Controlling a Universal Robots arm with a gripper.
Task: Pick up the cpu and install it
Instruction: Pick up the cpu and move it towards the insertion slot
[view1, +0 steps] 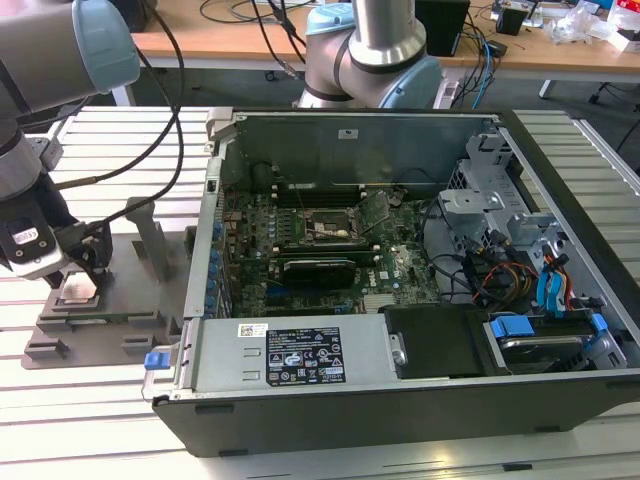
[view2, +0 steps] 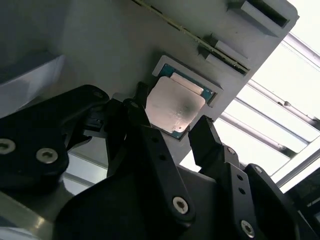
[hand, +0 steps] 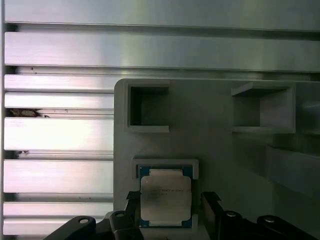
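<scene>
Your gripper (hand: 171, 205) hangs just above the tray (hand: 215, 145). Its fingers (hand: 210, 202) are spread apart, one on each side of the cpu (hand: 165, 192), and they grasp nothing. I judge the risk like this: if one finger meets the chip first, it may push it askew against the pocket wall, or the thin edge may slip out. The cpu lies flat in a pocket of the tray. It is square, with a silvery top and a thin green border.
</scene>
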